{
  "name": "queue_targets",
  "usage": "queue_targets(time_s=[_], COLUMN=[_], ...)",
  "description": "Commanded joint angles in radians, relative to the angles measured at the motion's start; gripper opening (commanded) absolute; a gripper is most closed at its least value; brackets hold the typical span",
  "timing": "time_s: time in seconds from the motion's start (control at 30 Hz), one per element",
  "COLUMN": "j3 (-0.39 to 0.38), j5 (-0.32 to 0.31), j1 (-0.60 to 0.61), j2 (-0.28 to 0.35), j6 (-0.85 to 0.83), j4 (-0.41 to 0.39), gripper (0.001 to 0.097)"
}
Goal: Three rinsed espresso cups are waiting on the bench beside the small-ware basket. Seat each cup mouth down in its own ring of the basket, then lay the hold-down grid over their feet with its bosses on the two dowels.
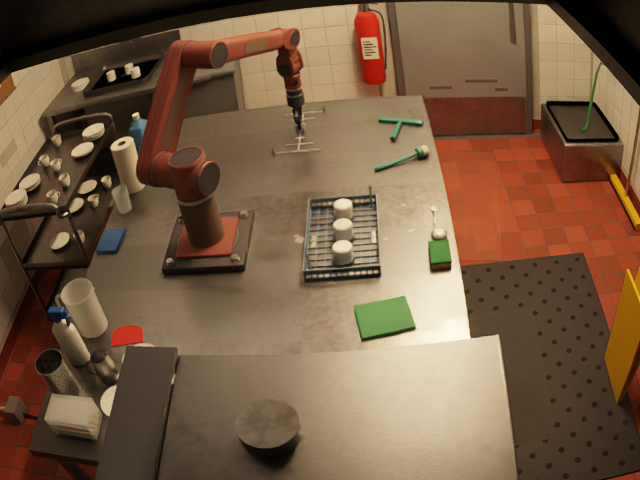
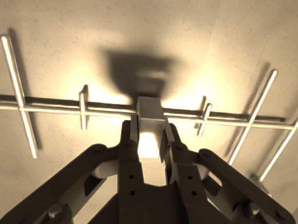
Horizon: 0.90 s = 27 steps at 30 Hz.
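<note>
My gripper (image 1: 298, 125) (image 2: 151, 134) is down over the hold-down grid (image 1: 300, 132) at the far side of the bench, and its fingers sit on either side of the small block handle (image 2: 149, 114) at the middle of the grid's long bar. The grid is a thin metal bar with short cross rods, lying flat on the steel top. Nearer the middle of the bench stands the dark wire basket (image 1: 342, 237). Three white cups (image 1: 342, 208) (image 1: 343, 229) (image 1: 342, 252) sit mouth down in a row inside it. A thin dowel (image 1: 370, 196) rises at the basket's far right corner.
A tall white pitcher (image 1: 85, 307) stands at the bench's near left by a spray bottle. A green T-shaped tool (image 1: 399, 124) and a green brush (image 1: 403, 159) lie at the far right. A sponge (image 1: 440, 254) and green cloth (image 1: 384, 317) lie right of the basket.
</note>
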Motion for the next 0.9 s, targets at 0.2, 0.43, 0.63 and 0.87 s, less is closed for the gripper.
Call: queue_targets(time_s=[0.2, 0.43, 0.63, 0.87], j3=[0.001, 0.005, 0.025, 0.070], j5=[0.000, 0.000, 0.000, 0.000], j1=[0.000, 0.000, 0.000, 0.000], j2=[-0.001, -0.004, -0.018, -0.041], j6=[0.000, 0.000, 0.000, 0.000], j4=[-0.001, 0.006, 0.038, 0.106], gripper=[0.0090, 0.0080, 0.0080, 0.0080])
